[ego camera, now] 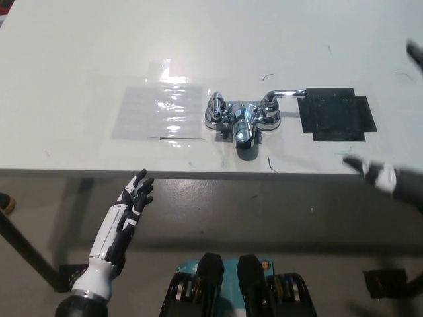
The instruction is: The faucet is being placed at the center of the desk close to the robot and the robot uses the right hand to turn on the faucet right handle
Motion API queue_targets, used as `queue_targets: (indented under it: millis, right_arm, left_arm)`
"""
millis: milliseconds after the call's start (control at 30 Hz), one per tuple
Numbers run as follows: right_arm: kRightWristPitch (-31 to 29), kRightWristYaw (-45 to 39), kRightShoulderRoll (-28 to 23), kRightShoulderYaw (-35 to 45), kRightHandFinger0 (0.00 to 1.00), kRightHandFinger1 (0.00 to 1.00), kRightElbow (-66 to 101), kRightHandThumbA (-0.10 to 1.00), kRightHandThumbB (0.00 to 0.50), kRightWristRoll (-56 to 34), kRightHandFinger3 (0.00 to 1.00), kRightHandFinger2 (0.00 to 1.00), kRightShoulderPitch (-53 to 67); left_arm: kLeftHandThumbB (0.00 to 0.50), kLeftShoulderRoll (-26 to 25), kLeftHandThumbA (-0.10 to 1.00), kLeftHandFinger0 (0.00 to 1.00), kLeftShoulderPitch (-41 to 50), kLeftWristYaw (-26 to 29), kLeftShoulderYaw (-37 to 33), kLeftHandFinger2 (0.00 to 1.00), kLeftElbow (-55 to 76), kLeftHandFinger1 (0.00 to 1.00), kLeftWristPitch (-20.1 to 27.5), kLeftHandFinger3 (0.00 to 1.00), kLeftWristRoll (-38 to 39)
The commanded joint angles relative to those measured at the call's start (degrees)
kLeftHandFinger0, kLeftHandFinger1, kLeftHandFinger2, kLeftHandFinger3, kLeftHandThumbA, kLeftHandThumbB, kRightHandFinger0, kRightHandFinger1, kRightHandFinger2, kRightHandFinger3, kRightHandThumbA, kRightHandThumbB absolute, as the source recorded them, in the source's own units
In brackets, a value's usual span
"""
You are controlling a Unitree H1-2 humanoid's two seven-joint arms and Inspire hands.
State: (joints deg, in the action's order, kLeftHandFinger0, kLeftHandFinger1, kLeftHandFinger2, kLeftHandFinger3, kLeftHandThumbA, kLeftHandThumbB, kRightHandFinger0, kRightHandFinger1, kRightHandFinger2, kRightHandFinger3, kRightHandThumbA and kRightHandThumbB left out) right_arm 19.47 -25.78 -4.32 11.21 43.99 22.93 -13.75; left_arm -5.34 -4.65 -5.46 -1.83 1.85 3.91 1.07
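— What colour is the desk [79, 59]?
— White, with a few tiny dark and green scribbles.
— And the faucet [241, 120]?
— Shiny silver all over, like a mirror. Its right handle [285, 93] is silver too.
— That square patch [336, 113]?
— Black.
— And the see-through sheet [158, 109]?
— Pale grey, with bright white shine.
— The robot's hands?
— The left hand [134, 196] is white with black on it. The right hand [380, 176] is black with a small white spot, all blurry.
— The floor [264, 218]?
— Grey.
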Motion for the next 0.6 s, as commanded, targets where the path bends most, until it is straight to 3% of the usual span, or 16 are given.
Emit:
queue_targets:
  millis: [0,100,300,367,400,433,500,533,567]
  right_arm:
    - [-17.7,10.0,5.3,4.1,1.00,1.00,-3.5,1.00,0.265,-20.1,1.00,1.00,8.9]
    - [-26.7,11.5,6.2,3.3,1.00,1.00,-14.4,1.00,0.196,-17.7,1.00,1.00,11.1]
    - [-29.7,12.6,7.5,2.7,1.00,1.00,-27.3,0.99,0.189,-16.2,1.00,1.00,12.4]
    - [-31.9,12.9,7.3,2.5,1.00,1.00,-33.1,0.96,0.135,-16.0,1.00,1.00,12.0]
    - [-32.6,13.1,7.3,2.4,1.00,1.00,-34.2,0.85,0.089,-15.8,1.00,1.00,11.8]
    - [-33.5,13.3,7.3,2.3,1.00,1.00,-36.4,0.90,0.120,-15.7,1.00,1.00,11.8]
    - [-32.2,11.8,8.2,3.0,1.00,1.00,-40.0,0.86,0.197,-19.0,1.00,1.00,11.6]
    - [-31.0,11.5,8.7,3.1,1.00,1.00,-40.5,0.85,0.214,-19.8,1.00,1.00,12.0]
    - [-31.9,11.7,8.5,2.7,1.00,1.00,-41.5,0.85,0.194,-19.2,1.00,1.00,12.3]
  left_arm:
    - [0.103,-0.9,0.89,1.00,0.5,-0.9,0.5,1.00,3.8,1.00,1.2,1.00,1.1]
    - [0.087,-0.9,0.87,1.00,1.0,-1.2,0.4,1.00,3.7,1.00,1.7,1.00,1.4]
    - [0.091,-1.0,0.87,1.00,2.2,-1.4,-0.1,1.00,3.3,1.00,2.3,1.00,1.0]
    - [0.083,-1.0,0.87,1.00,2.7,-1.6,-0.3,1.00,3.8,1.00,1.8,1.00,1.2]
    - [0.075,-1.0,0.87,1.00,2.7,-1.7,-0.2,1.00,3.9,1.00,1.7,1.00,1.4]
    - [0.081,-0.9,0.86,1.00,2.9,-1.8,-0.3,1.00,3.9,1.00,1.5,1.00,1.6]
    - [0.091,-1.0,0.85,1.00,3.2,-1.8,-0.3,1.00,4.0,1.00,1.1,1.00,1.5]
    - [0.086,-1.1,0.85,1.00,3.4,-1.8,-0.5,1.00,4.0,1.00,1.3,1.00,1.2]
    - [0.090,-1.1,0.85,1.00,3.6,-1.7,-0.5,1.00,3.7,1.00,1.7,1.00,0.8]
